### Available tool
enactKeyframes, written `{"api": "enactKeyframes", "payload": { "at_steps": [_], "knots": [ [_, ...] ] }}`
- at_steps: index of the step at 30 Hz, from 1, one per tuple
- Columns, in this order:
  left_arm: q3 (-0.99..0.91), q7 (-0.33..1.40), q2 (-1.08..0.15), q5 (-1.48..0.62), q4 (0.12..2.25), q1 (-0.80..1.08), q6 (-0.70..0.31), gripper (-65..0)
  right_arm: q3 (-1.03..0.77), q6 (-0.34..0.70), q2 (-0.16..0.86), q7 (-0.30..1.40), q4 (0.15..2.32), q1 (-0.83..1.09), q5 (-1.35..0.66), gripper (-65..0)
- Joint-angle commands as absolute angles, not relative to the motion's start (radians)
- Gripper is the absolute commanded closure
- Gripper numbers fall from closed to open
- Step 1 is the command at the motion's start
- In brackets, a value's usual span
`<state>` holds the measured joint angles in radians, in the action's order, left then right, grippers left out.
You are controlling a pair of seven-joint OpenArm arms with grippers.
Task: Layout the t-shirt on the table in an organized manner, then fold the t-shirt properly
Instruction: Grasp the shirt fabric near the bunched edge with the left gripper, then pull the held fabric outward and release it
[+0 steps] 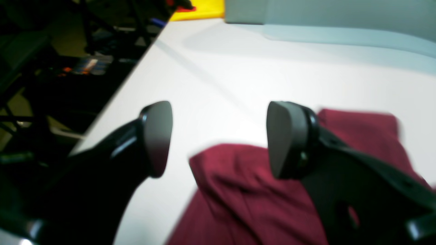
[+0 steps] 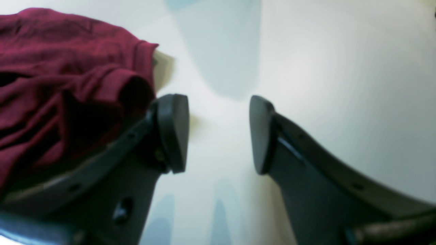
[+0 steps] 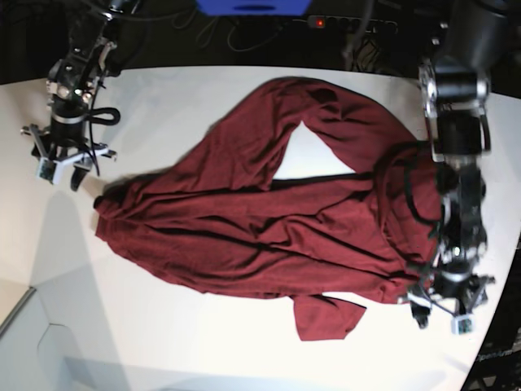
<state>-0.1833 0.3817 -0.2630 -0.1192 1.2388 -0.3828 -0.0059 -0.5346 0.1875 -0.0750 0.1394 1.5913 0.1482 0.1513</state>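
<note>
The maroon t-shirt (image 3: 269,220) lies crumpled and unevenly spread across the white table (image 3: 203,342), with a gap of bare table showing near its upper middle. My left gripper (image 3: 440,314) is at the shirt's lower right edge. In its wrist view that gripper (image 1: 219,139) stands open just above a fold of the t-shirt (image 1: 245,190), holding nothing. My right gripper (image 3: 63,171) is at the shirt's left tip. Seen from its own wrist, the right gripper (image 2: 218,134) is open over bare table, and the t-shirt (image 2: 51,85) bunches beside its left finger (image 2: 173,132).
The table's edge (image 1: 119,92) runs close to the left gripper, with dark floor clutter beyond it. A yellow object (image 1: 201,8) and a pale grey-blue panel (image 1: 323,20) sit past the table's near end. A blue object (image 3: 252,6) sits behind the table.
</note>
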Motion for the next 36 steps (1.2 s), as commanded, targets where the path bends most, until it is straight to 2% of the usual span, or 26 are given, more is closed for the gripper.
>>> {"api": "enactKeyframes", "payload": {
  "at_steps": [1,5,13,25,33,34,36],
  "knots": [
    [-0.214,0.404,-0.272,-0.116,1.325,-0.351,0.002,-41.7,-0.538,0.179,-0.065,0.111,1.609,0.142,0.147,-29.4],
    [-0.278,0.499,-0.202,-0.114,1.537,-0.136,0.002,-41.6,-0.538,0.179,-0.064,0.111,1.609,0.142,0.147,-29.4],
    [-0.275,0.456,-0.122,-0.114,1.554,0.077,0.001,-41.6,-0.533,0.179,-0.068,0.111,1.607,0.142,0.147,-29.4],
    [-0.208,0.446,-0.11,-0.114,1.532,0.093,0.001,-41.5,-0.536,0.179,-0.07,0.111,1.607,0.142,0.147,-29.4],
    [-0.142,0.444,-0.104,-0.114,1.443,0.05,0.001,-41.3,-0.538,0.179,-0.068,0.111,1.607,0.147,0.147,-29.4],
    [-0.142,0.444,-0.104,-0.114,1.438,0.05,0.001,-39.6,-0.538,0.179,-0.067,0.111,1.607,0.154,0.147,-29.4],
    [-0.142,0.443,-0.104,-0.114,1.438,0.05,0.001,-32.2,-0.538,0.179,-0.064,0.111,1.607,0.157,0.147,-29.4]
  ]
}}
